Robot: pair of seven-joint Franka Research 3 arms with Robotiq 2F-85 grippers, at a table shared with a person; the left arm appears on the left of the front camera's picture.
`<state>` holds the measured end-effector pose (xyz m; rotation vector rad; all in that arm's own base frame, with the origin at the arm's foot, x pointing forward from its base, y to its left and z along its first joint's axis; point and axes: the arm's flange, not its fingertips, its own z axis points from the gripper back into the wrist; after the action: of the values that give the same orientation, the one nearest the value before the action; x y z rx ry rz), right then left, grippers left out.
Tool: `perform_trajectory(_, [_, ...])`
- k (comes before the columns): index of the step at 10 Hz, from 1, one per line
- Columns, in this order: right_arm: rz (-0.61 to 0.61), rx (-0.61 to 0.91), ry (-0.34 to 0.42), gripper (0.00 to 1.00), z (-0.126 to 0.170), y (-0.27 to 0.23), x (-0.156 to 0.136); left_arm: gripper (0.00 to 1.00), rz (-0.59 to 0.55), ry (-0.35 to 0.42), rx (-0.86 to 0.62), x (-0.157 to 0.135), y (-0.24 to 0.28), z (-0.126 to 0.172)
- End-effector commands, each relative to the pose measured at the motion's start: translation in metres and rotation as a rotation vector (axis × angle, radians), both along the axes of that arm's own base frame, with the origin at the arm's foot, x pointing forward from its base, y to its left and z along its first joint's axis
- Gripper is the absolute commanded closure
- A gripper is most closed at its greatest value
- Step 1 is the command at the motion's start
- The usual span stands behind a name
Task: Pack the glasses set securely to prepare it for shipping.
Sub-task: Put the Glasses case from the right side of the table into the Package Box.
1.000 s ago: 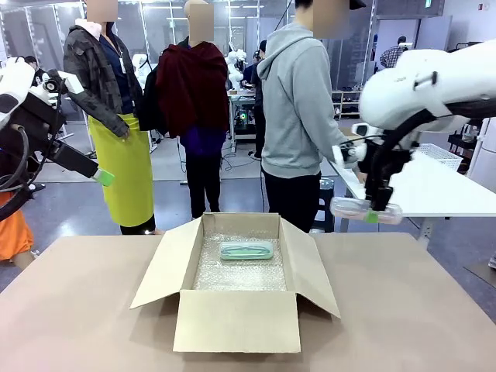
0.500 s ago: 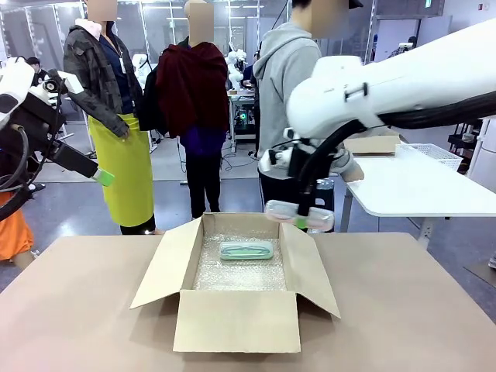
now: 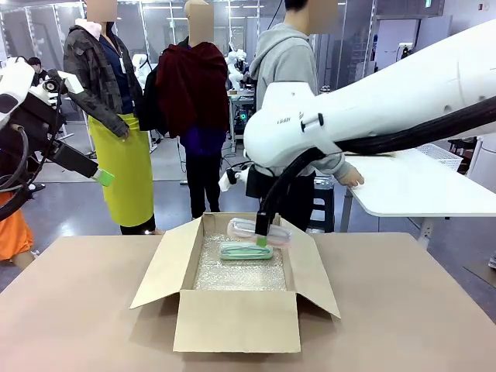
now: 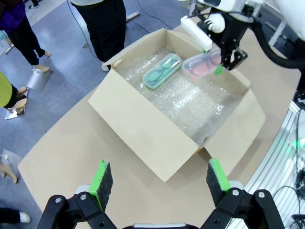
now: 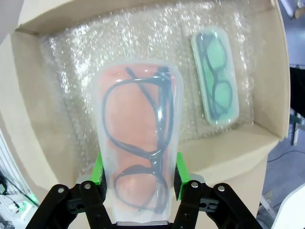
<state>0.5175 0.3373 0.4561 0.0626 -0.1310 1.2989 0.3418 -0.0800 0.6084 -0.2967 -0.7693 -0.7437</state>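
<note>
The right gripper [image 5: 138, 169] is closed on the pale pink translucent glasses case [image 5: 138, 129], with black frames visible inside it. It holds the case over the far part of the open cardboard box [image 3: 236, 322]. The pale mint green glasses case [image 3: 246, 251] lies on the bubble wrap [image 3: 232, 279] at the far end of the box, just under the pink one. The left gripper [image 4: 157, 179] hangs high at the left, jaws wide apart, holding nothing.

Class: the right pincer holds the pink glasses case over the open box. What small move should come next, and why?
Probably lower the right pincer slightly and set the pink case on the bare bubble wrap beside the mint case: it hangs above the lining, not yet resting.
</note>
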Motion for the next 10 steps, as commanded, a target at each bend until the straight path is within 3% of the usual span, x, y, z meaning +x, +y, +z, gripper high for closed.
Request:
perform_trajectory(1, [0.022, -0.013, -0.053, 0.51, -0.025, 0.014, -0.004, 0.0, -0.012, 0.001, -0.017, 0.0, 0.002, 0.001])
perform_trajectory(3, [0.132, -0.021, -0.119, 0.51, -0.049, 0.027, -0.002, 0.0, -0.012, 0.001, -0.017, 0.0, 0.002, 0.001])
perform_trajectory(7, [0.241, -0.072, -0.088, 0.51, -0.104, 0.039, 0.008, 0.0, -0.012, 0.001, -0.017, 0.0, 0.002, 0.001])
perform_trajectory(10, [0.242, -0.064, -0.069, 0.51, -0.113, 0.038, 0.013, 0.0, -0.012, 0.001, -0.017, 0.0, 0.002, 0.001])
